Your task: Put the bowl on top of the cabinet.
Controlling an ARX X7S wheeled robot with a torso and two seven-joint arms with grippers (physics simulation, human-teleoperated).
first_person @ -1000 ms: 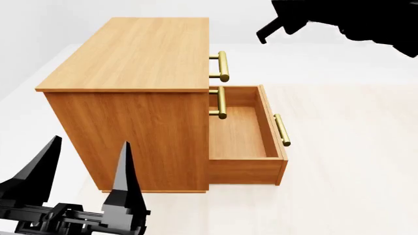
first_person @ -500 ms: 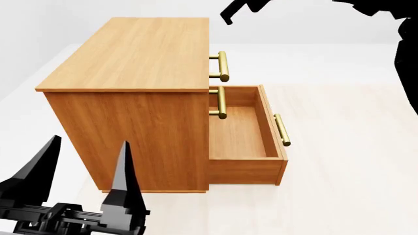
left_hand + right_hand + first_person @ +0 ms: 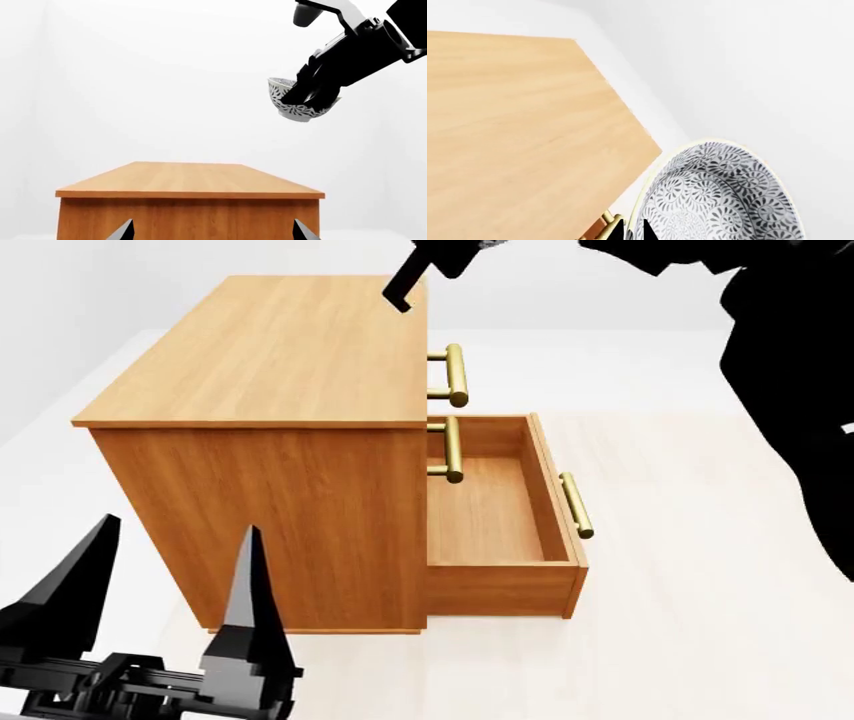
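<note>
Bowl (image 3: 298, 101) gripped by right end effector (image 3: 313, 92) above cabinet (image 3: 190, 195); left end effector (image 3: 167, 585) spread, empty.

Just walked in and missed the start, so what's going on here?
The right tool holds the patterned bowl by its rim, tilted, in the air above and to one side of the cabinet, not yet set on its top. The left tool hangs open beside the cabinet, empty. One drawer is open.

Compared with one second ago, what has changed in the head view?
The right pincer has swung left across the top of the picture and now reaches over the cabinet top's edge. The left pincer, the open lower drawer and the cabinet stayed as they were.
</note>
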